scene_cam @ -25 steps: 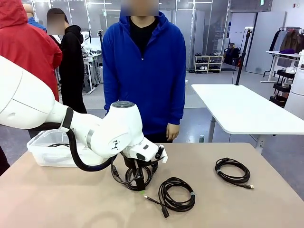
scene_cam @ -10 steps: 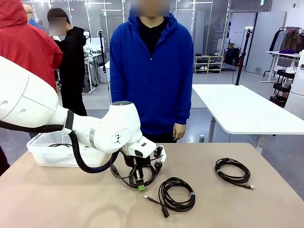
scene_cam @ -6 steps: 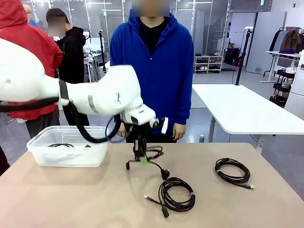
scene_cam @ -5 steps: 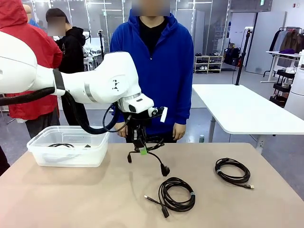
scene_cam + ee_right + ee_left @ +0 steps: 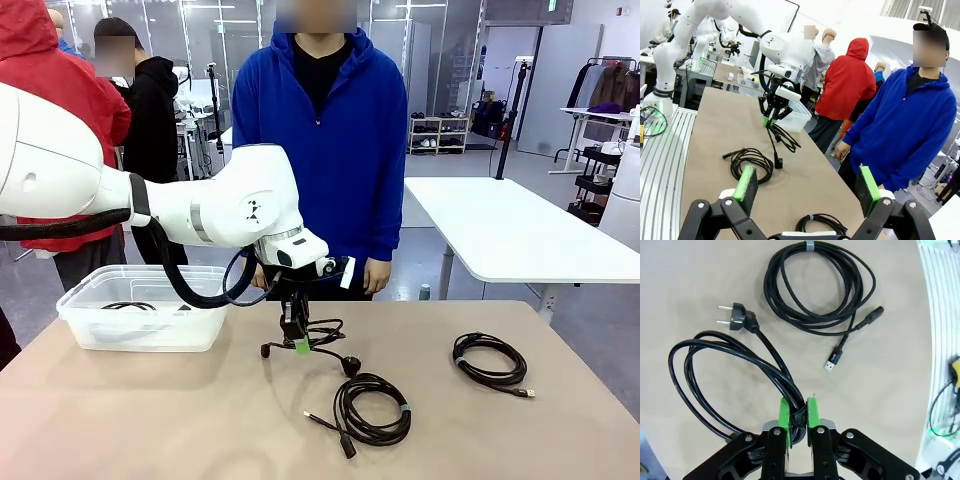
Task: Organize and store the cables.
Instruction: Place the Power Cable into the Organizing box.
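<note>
While the left arm (image 5: 200, 205) reaches in from picture left across the table (image 5: 150, 420) in the front view, its wrist bends down and the left gripper (image 5: 296, 342) points straight down above the tabletop, in front of the person (image 5: 320, 150). Fingers are clamped on the held cable (image 5: 320, 330); its loops hang loose off the pads. The plug (image 5: 350, 366) is down at table level, can't tell if touching. The bin (image 5: 75, 322) sits at table left, well apart from the gripper, with a bin cable (image 5: 130, 306) inside. The middle coil (image 5: 372, 410) lies near the plug, and the far coil (image 5: 490, 360) is well apart at right.

Left wrist view: the left gripper (image 5: 799, 410) looks straight down at the table. Green fingers (image 5: 784, 412) are nearly closed, pinching the held cable (image 5: 715, 352) at its strap. The loops fan out to picture left and the plug (image 5: 737, 317) is clear of the pads. The middle coil (image 5: 815, 285) lies flat beyond, not touching.

Right wrist view: the right gripper (image 5: 807, 187) is raised, aimed along the table. Its fingers (image 5: 746, 182) are spread wide, with nothing between them. Farther off, the left gripper (image 5: 771, 120) dangles the held cable (image 5: 785, 137) beside the bin (image 5: 792, 117), with the middle coil (image 5: 750, 162) on the table nearer.
</note>
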You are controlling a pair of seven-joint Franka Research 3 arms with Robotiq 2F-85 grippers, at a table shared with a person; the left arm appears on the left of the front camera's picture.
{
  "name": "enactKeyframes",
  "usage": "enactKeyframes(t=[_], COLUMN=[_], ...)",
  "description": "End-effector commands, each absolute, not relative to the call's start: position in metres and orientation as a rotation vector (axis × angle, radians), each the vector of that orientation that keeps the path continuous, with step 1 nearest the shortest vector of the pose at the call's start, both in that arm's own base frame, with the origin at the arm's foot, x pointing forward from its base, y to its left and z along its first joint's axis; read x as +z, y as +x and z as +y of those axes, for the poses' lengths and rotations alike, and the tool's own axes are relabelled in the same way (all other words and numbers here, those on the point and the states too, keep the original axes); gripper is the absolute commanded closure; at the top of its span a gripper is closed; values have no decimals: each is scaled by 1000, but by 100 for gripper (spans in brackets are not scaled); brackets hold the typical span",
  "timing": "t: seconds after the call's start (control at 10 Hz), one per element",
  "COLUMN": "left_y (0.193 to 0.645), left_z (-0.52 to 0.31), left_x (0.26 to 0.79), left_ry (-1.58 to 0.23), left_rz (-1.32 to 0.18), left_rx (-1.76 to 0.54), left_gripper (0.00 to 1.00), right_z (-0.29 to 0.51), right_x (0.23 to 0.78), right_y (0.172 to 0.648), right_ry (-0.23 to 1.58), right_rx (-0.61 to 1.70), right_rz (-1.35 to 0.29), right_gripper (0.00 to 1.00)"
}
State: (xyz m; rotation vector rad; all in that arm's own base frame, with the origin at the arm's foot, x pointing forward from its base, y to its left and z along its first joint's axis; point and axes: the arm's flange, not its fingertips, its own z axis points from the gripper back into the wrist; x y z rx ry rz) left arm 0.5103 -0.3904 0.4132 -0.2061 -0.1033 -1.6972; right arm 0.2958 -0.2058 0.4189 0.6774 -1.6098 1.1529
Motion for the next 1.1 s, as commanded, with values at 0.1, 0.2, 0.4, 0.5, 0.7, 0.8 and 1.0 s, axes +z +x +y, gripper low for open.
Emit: enactKeyframes(t=[0.1, 0.2, 0.4, 0.5, 0.7, 0.8, 1.0], left_y=[511, 516, 526, 532, 549, 556, 562], left_z=[-367, -335, -278, -252, -195, -168, -116], left_x=[430, 453, 486, 497, 531, 545, 563], left_ry=[-157, -95, -56, -33, -2, 33, 81], left_rz=[-174, -214, -215, -206, -192, -220, -198], left_rx=[-1775, -1820, -1820, -1858, -1957, -2001, -2058], left_gripper=[84, 84, 84, 84, 84, 84, 84], right_z=[-206, -206, -206, -206, -206, -206, -206], right_x=[419, 419, 419, 419, 419, 419, 419], right_y=[295, 295, 295, 295, 295, 295, 295], right_ry=[657, 657, 657, 657, 657, 657, 657], right_rx=[1170, 1170, 1170, 1170, 1170, 1170, 1170], right_rz=[-1613, -1613, -1613, -1613, -1613, -1613, -1613], right_gripper=[0, 0, 0, 0, 0, 0, 0])
